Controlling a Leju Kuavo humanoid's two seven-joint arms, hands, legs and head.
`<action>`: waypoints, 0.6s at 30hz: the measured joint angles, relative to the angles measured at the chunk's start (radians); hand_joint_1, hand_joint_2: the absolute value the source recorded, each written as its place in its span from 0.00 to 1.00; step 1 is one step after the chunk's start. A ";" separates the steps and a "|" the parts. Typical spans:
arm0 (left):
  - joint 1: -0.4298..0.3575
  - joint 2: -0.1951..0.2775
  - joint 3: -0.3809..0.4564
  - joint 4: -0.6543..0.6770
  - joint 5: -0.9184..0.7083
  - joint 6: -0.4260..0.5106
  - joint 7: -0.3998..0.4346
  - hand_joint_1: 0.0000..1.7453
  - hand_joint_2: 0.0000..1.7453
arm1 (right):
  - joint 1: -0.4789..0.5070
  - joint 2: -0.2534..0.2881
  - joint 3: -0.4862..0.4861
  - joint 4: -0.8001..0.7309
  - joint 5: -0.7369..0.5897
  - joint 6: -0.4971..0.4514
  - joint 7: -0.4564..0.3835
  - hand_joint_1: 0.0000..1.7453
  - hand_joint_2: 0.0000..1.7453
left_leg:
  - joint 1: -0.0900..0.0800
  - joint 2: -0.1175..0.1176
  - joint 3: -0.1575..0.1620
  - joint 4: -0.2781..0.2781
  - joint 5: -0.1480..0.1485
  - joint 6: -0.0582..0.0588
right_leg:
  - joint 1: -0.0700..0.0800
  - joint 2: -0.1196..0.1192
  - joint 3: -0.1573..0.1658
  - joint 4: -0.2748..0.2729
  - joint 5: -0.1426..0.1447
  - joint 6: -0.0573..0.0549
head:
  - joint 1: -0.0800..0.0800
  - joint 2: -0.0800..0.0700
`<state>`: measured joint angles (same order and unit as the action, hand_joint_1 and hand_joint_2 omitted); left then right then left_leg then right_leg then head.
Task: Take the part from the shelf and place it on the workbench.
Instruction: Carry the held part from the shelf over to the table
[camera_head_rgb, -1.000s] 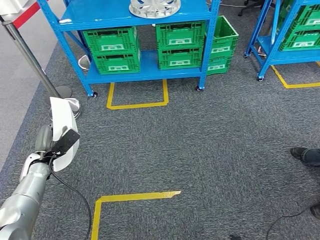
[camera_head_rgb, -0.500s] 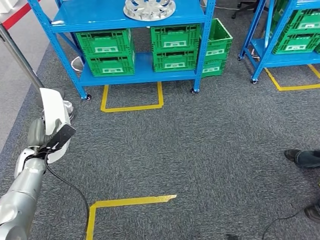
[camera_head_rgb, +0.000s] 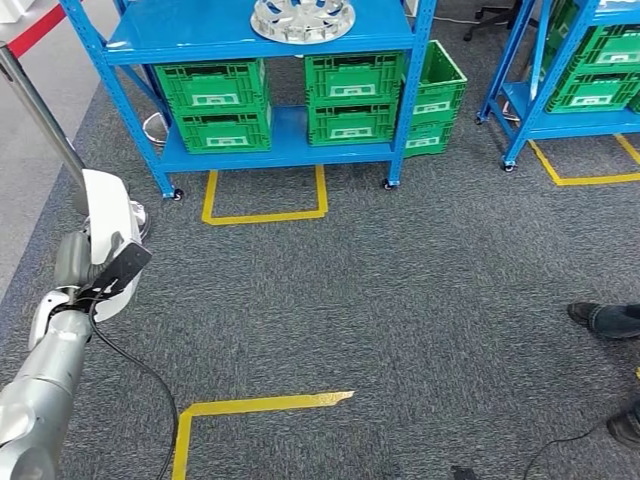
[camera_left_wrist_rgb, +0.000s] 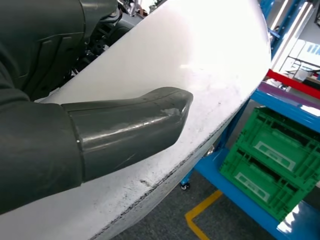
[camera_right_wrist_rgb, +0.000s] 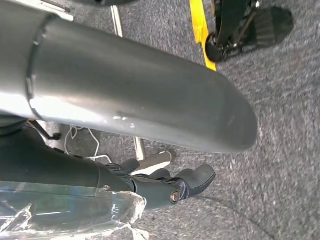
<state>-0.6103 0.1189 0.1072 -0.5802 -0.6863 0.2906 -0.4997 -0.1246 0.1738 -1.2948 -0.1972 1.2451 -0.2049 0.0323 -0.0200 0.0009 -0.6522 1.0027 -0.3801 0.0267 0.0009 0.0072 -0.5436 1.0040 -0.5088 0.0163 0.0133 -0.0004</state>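
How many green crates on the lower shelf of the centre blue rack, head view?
4 green crates: upper left, lower left, upper right, lower right. More could sit hidden behind them.

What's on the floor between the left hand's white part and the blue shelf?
In the head view, between the white part and the shelf: grey carpet, plus a round stand base by the part.

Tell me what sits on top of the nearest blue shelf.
A silver wheel cover lies flat on the blue shelf. Its far edge is cut off by the frame. Green crates stand on the level below.
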 joint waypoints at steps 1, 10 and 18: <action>0.000 0.000 0.000 0.000 0.000 -0.001 0.000 1.00 1.00 | 0.001 0.000 0.000 0.000 0.000 0.000 0.000 0.00 0.00 | 0.000 0.000 0.001 -0.001 0.003 0.000 | 0.001 0.001 0.000 0.000 0.001 0.000 | 0.000 0.000; -0.003 0.000 0.000 0.000 0.000 -0.002 0.007 1.00 1.00 | 0.001 0.000 0.000 0.000 0.000 0.000 0.001 0.00 0.00 | 0.003 0.000 0.002 -0.003 0.005 -0.009 | 0.003 0.001 -0.001 0.002 0.001 -0.004 | 0.000 0.000; -0.004 -0.001 0.000 0.000 0.003 -0.005 0.013 1.00 1.00 | 0.001 0.000 0.000 0.000 0.000 0.000 0.001 0.00 0.00 | 0.003 0.000 0.002 -0.003 0.004 -0.010 | 0.003 0.001 -0.001 0.002 0.000 -0.005 | 0.000 0.000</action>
<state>-0.6145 0.1183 0.1072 -0.5805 -0.6830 0.2855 -0.4864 -0.1235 0.1736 -1.2947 -0.1972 1.2451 -0.2054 0.0331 -0.0165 0.0010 -0.6505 0.9994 -0.3757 0.0164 0.0039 0.0083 -0.5444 1.0055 -0.5087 0.0115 0.0134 -0.0004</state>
